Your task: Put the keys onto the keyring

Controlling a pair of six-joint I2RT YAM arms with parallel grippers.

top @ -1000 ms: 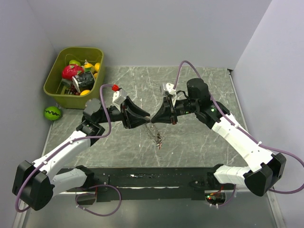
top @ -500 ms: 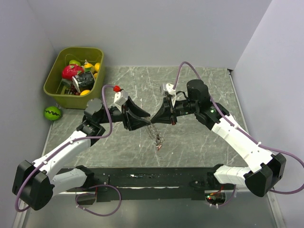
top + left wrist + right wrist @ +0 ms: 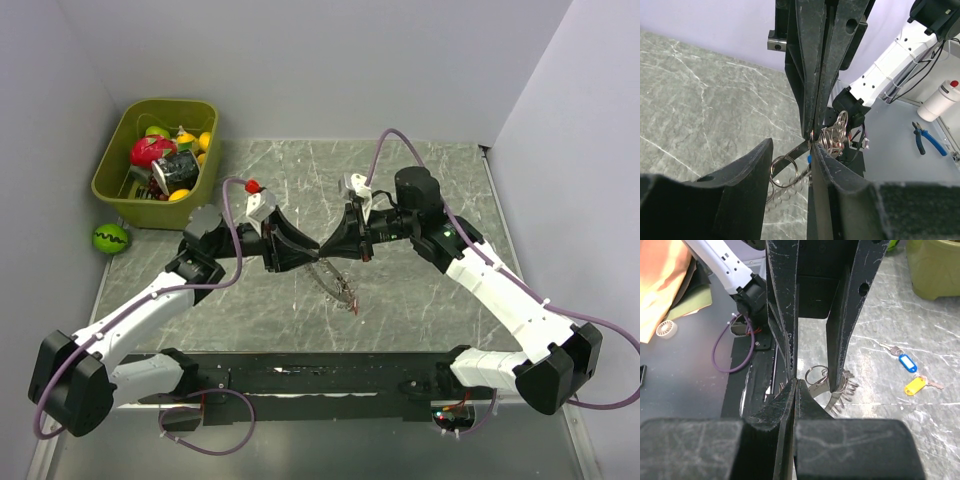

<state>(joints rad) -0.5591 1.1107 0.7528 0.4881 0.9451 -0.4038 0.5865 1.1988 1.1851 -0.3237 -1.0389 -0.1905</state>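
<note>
A blue-tagged key [image 3: 906,362] and a yellow-tagged key [image 3: 916,385] lie close together on the counter [image 3: 880,320]. The keyring [image 3: 338,283] hangs above its middle.

table [image 3: 430,300]: under everything, arm bases at its near edge
bin [image 3: 115,190]: on the table's back left corner
ball [image 3: 110,238]: just before the bin, at the table's left edge
left gripper [image 3: 312,252], right gripper [image 3: 326,250]: tip to tip above the table's middle
keyring [image 3: 338,282]: hanging from those tips, trailing nearward and right
keys [image 3: 906,363]: two on the table, side by side, apart from the keyring
</note>
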